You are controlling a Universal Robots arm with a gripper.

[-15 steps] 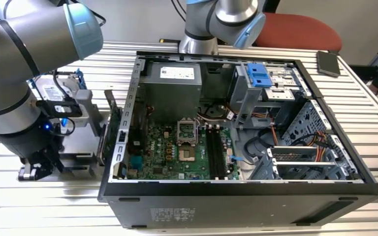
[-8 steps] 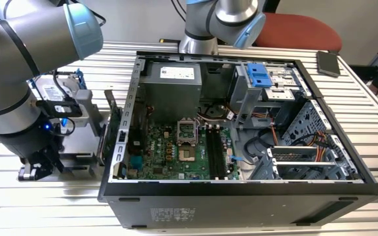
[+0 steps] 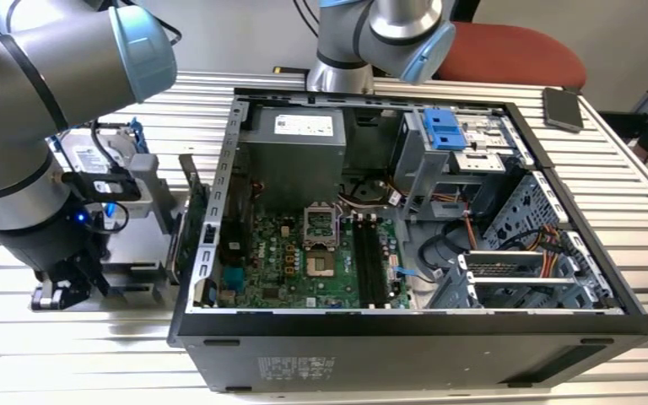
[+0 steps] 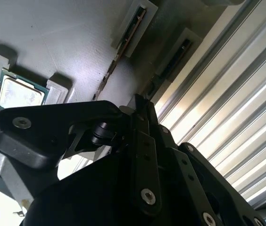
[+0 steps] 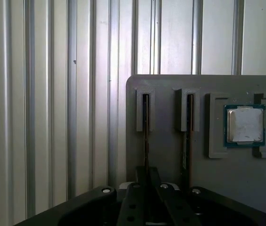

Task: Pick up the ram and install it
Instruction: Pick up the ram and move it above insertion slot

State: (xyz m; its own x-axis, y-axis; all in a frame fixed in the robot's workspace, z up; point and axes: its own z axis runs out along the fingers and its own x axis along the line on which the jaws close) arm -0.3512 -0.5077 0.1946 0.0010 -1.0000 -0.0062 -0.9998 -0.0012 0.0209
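- Closest to the lens in both wrist views, I'm seeing the gripper (image 5: 148,178), its black body crowding the foreground.
- It's hanging right over the ram (image 5: 145,141), lined up along the stick's thin top edge. Its grip is set closed.
- I'm finding the ram standing on edge in a slot of the gray holder plate (image 5: 170,89), in the slot farther from the square silver processor chip (image 5: 245,124).
- A second stick (image 5: 188,136) is standing in the neighbouring slot, between the ram and the chip, and the chip is lying flat in its own recess.
- From the exterior view I'm watching the arm (image 3: 31,169) reaching down at the exterior view's left, with the gripper low over the holder, just beside the open computer case (image 3: 414,333).
- Inside the case the motherboard (image 3: 290,253) is facing up, and its long memory slots (image 3: 371,257) are running side by side, well apart from the ram.
- Everything is sitting on the ribbed metal table (image 3: 77,363). A second arm (image 3: 380,34) is standing at its far edge, with a red chair (image 3: 515,51) behind it.
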